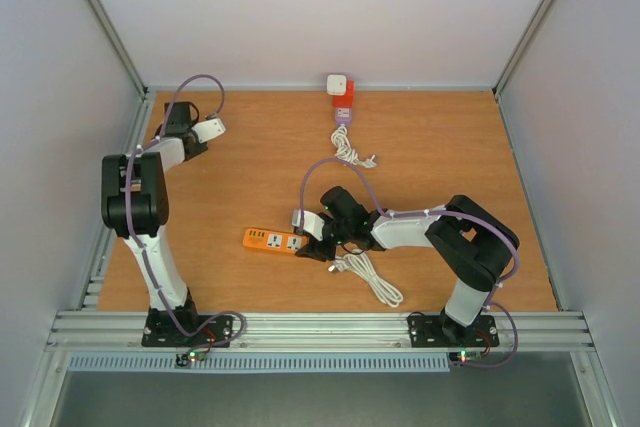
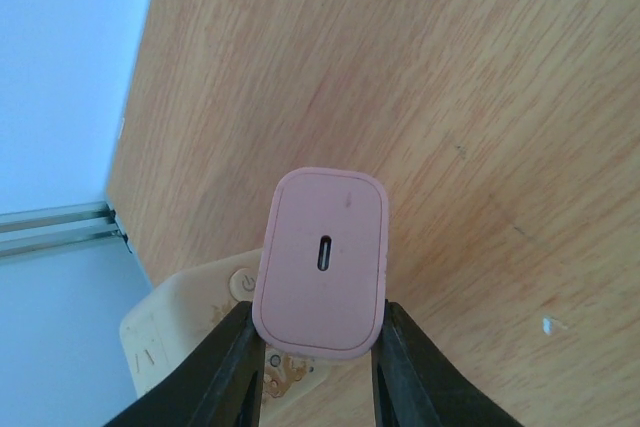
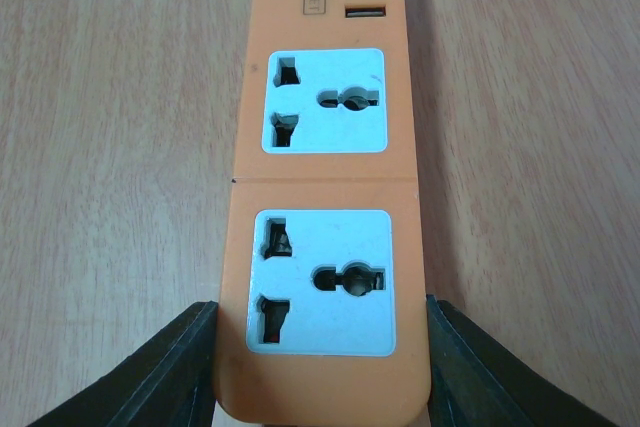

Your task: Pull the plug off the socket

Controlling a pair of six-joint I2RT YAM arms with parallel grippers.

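Wooden table [image 1: 450, 147], red adapter [image 1: 344, 99] at its far edge, coiled white cable [image 1: 347, 150] just beside it

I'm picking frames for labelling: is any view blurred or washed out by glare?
Top external: evenly lit, soft shadows only, orange power strip crisp. Left wrist: pink charger sharp, no glare. Right wrist: socket holes sharp, jaws at the bottom edge slightly soft.
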